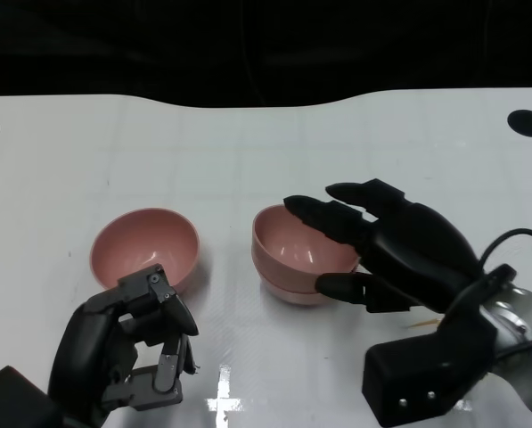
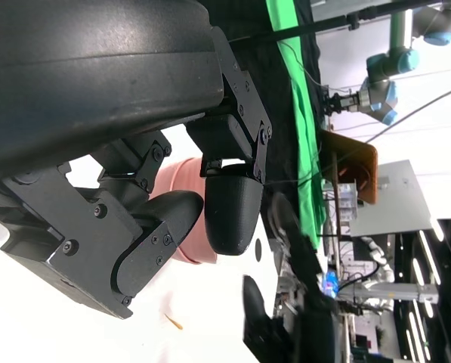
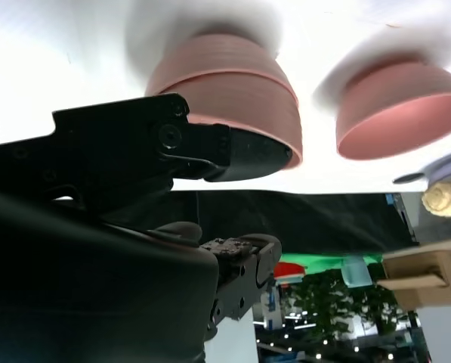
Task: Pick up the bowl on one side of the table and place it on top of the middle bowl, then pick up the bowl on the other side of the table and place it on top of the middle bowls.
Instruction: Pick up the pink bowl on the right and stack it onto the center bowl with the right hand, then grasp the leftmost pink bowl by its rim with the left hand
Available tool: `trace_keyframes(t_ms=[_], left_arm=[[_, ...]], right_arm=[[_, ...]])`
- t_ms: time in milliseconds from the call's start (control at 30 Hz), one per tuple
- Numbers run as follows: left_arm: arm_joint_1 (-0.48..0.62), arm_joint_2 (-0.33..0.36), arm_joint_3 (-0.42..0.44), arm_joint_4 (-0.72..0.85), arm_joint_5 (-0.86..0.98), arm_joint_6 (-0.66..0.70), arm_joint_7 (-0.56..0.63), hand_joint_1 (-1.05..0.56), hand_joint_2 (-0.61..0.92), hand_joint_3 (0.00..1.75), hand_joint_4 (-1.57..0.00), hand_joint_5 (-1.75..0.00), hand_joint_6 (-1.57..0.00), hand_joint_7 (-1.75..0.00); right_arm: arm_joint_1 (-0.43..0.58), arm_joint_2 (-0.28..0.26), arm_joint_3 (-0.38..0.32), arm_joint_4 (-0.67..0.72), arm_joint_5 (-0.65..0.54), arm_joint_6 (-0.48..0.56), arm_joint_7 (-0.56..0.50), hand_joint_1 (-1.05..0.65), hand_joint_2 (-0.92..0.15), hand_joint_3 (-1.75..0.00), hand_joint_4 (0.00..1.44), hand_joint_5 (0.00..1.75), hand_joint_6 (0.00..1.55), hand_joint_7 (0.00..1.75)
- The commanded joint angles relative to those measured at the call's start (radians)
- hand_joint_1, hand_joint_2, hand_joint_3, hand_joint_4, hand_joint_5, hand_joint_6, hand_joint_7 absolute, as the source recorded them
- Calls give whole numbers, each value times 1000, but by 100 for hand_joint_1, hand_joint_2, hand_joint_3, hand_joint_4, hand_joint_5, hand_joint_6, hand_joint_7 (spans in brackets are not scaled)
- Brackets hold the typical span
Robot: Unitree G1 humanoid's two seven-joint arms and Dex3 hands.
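With one bowl already nested in the middle stack [image 1: 292,254], the right hand [image 1: 381,245] spreads empty beside it; the left hand [image 1: 136,343], curled, must next grasp the remaining bowl [image 1: 145,245] just ahead.

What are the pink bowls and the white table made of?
The single pink bowl and the stacked pink bowls look like smooth plastic, maybe melamine: even colour, thin rims and a soft sheen inside. They might be glazed ceramic; the pictures cannot settle it. The white table looks like a hard, glossy laminate or painted board, since it reflects a bright light near its front edge.
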Motion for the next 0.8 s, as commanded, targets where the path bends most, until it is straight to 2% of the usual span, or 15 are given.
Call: trace_keyframes(t_ms=[33,200,233,333,500,600,667,700,767,800], left_arm=[[0,13,11,6,2,-6,7,-13,35,146,-87,-174,-81,-157],[-4,11,16,15,-3,-16,6,-12,34,147,-90,-172,-83,-156],[-4,11,17,14,-9,-12,5,-12,35,147,-90,-171,-83,-155],[-6,11,21,11,-23,-6,0,-11,35,147,-90,-171,-83,-154],[-9,16,28,10,-42,-1,-7,-10,37,144,-91,-168,-83,-152],[-11,17,30,12,-36,-6,-7,-10,38,142,-92,-166,-84,-151],[-12,14,32,12,-36,-13,-6,-11,39,140,-92,-165,-83,-150],[-11,11,33,9,-43,-10,-7,-11,41,136,-91,-164,-83,-147],[-10,9,34,2,-49,-6,-7,-12,48,124,-88,-162,-81,-135],[-10,10,33,0,-49,-6,-6,-13,50,119,-86,-162,-81,-131]], right_arm=[[45,-32,-43,-46,42,-38,-6,-84,-92,-35,0,50,21,2],[149,-40,-111,-84,122,-159,-74,-71,-92,-25,9,65,33,8],[174,-37,-124,-88,151,-183,-78,-64,-92,-21,16,70,41,12],[239,-27,-157,-96,230,-244,-82,-53,-92,-16,25,76,51,16],[355,-6,-201,-122,332,-306,-80,-34,-92,-17,40,94,64,24],[399,12,-225,-109,353,-359,-101,-25,-92,-20,50,104,73,30],[426,27,-239,-96,391,-390,-99,-20,-84,-40,54,118,74,45],[441,37,-244,-92,421,-399,-90,-16,-74,-61,56,124,72,57],[469,55,-254,-97,476,-396,-70,-11,-61,-89,60,129,72,73],[477,61,-258,-100,491,-393,-62,-10,-57,-97,60,131,72,78]])
